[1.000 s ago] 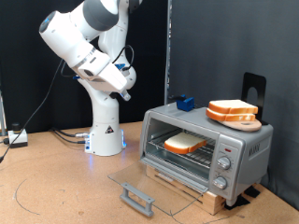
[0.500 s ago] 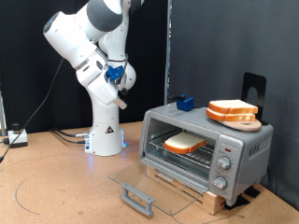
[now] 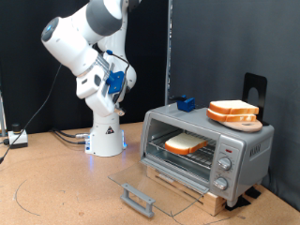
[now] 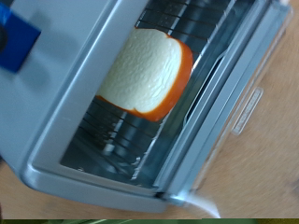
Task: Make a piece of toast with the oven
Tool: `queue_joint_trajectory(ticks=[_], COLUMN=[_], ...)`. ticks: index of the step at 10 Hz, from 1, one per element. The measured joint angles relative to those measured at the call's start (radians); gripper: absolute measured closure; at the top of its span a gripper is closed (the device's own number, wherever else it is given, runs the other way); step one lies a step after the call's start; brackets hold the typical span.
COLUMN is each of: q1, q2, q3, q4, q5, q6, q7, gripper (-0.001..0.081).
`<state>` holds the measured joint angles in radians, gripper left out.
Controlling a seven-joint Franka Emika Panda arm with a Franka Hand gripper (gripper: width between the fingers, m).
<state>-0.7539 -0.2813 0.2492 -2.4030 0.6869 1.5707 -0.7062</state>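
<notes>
A dark curtain hangs behind a brown counter [image 3: 56, 178], and my white arm [image 3: 80, 42] rises from its base near the counter's far edge. My claw [image 3: 111, 82] is up in the air, well apart from the oven [image 3: 208, 150] and off to the exterior view's left of it; nothing shows between its fingers, and I cannot tell from here whether they are spread or pressed together. My fingers do not appear in the wrist view.

The oven sits near the counter's right edge in the exterior view, resting on a low wooden base [image 3: 187, 185]. Its glass door [image 3: 155, 187] lies folded down flat in front, the grey bar handle [image 3: 138, 200] at its outer edge. The piece of toast [image 3: 186, 143] lies flat on the wire rack [image 3: 183, 155] inside the open cavity. The wrist view looks down at that same slice [image 4: 145, 73], pale face and golden crust, on the rack [image 4: 121, 131].

On the oven's roof, a round wooden board [image 3: 236, 120] carries a stack of slices [image 3: 232, 110], and a small blue object [image 3: 185, 103] sits near the roof's back edge. Round knobs [image 3: 223, 169] run down the oven's front panel.
</notes>
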Motion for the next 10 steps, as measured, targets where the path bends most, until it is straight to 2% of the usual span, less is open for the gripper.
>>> queue_joint_trajectory(ticks=[2,5,8,10], q1=[-0.02,-0.022,-0.048,-0.066], q2=[0.12,0.121,0.179,0.24], q3=[-0.001,-0.009,-0.029,-0.044], q4=[0.096,0.088,0.106,0.144], q5=[-0.051,-0.036,-0.033,-0.055], q6=[-0.079,-0.048,0.068,0.093], q7=[0.198,0.112,0.185,0.195], gripper=[-0.0003,-0.0003,-0.0003,-0.0003])
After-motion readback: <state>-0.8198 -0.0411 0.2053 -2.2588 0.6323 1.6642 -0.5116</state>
